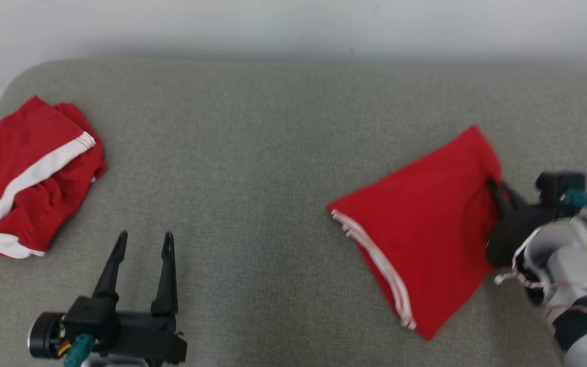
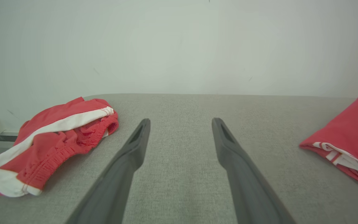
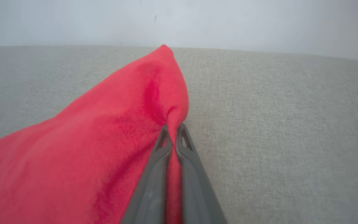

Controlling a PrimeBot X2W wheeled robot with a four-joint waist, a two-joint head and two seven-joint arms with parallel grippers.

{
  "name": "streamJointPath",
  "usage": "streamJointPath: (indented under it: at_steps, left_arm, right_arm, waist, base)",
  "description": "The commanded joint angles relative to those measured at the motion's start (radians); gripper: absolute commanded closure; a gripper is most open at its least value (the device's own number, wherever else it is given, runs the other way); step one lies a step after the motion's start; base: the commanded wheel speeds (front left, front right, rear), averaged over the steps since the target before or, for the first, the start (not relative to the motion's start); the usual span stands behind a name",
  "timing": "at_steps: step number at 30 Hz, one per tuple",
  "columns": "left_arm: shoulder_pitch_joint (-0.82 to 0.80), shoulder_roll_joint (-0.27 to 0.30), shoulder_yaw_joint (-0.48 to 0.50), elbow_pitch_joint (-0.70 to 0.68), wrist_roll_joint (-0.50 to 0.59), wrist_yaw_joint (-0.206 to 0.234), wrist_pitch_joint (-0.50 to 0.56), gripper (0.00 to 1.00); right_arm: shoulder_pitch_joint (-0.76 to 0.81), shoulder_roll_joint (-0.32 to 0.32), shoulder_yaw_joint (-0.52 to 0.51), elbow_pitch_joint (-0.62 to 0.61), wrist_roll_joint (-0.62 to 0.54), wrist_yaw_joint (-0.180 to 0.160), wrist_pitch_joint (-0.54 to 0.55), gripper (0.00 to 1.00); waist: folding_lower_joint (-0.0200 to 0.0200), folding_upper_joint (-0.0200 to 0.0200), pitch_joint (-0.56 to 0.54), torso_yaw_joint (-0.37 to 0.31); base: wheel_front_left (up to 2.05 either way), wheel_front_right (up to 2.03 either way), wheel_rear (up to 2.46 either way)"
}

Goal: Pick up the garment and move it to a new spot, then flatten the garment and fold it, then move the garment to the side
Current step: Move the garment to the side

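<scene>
right gripper (image 3: 173, 127): clamped on folded red garment (image 1: 421, 219), right edge of cushion (image 1: 252, 153) | left gripper (image 1: 145, 235): wide apart, empty, front-left | crumpled shorts (image 1: 28, 173): left edge

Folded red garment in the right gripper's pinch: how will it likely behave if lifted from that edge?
Probably floppy: the folded red garment puckers where the right gripper pinches its edge. Lifted there, its layers would likely droop and unfold. It looks light, so the thin pinch should hold.
</scene>
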Motion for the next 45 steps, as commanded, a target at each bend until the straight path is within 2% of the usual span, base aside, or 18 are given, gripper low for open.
streamJointPath:
  at_steps: [1, 8, 14, 24, 35, 44, 45]
  left_arm:
    - [-0.029, -0.002, 0.000, -0.014, -0.004, -0.005, -0.003, 0.00]
    - [-0.117, -0.002, -0.014, -0.091, 0.007, -0.008, -0.003, 0.00]
    - [-0.167, 0.020, -0.014, -0.185, 0.028, -0.011, -0.003, 0.00]
    - [-0.192, 0.081, -0.007, -0.346, 0.082, -0.009, -0.003, 0.00]
    - [-0.178, 0.126, -0.014, -0.499, 0.114, -0.001, 0.043, 0.00]
    - [-0.153, 0.143, -0.012, -0.566, 0.119, 0.004, 0.081, 0.00]
    - [-0.150, 0.144, -0.010, -0.568, 0.119, 0.007, 0.081, 0.00]
  right_arm:
    - [-0.038, -0.021, -0.003, -0.007, 0.008, -0.003, 0.001, 1.00]
    - [-0.206, -0.146, 0.007, -0.027, -0.003, -0.003, 0.017, 1.00]
    - [-0.321, -0.256, 0.021, -0.051, -0.001, -0.003, 0.038, 1.00]
    - [-0.441, -0.378, 0.002, -0.063, 0.020, -0.003, 0.039, 1.00]
    - [-0.556, -0.480, 0.005, -0.024, 0.013, -0.003, 0.056, 1.00]
    - [-0.660, -0.501, 0.036, 0.059, -0.008, -0.003, 0.039, 1.00]
    - [-0.669, -0.500, 0.036, 0.067, -0.014, -0.003, 0.032, 0.65]
  waist:
    - [-0.0001, -0.0001, 0.090, -0.017]
    - [-0.0001, -0.0001, 0.253, -0.049]
    - [-0.0001, -0.0001, 0.372, -0.107]
    - [-0.0001, -0.0001, 0.504, -0.226]
    - [-0.0001, -0.0001, 0.549, -0.286]
    - [-0.0001, -0.0001, 0.567, -0.285]
    - [-0.0001, -0.0001, 0.566, -0.284]
  base:
    - [0.00, 0.00, 0.00]
    - [0.00, 0.00, 0.00]
    - [0.00, 0.00, 0.00]
    - [0.00, 0.00, 0.00]
    - [0.00, 0.00, 0.00]
    - [0.00, 0.00, 0.00]
    - [0.00, 0.00, 0.00]
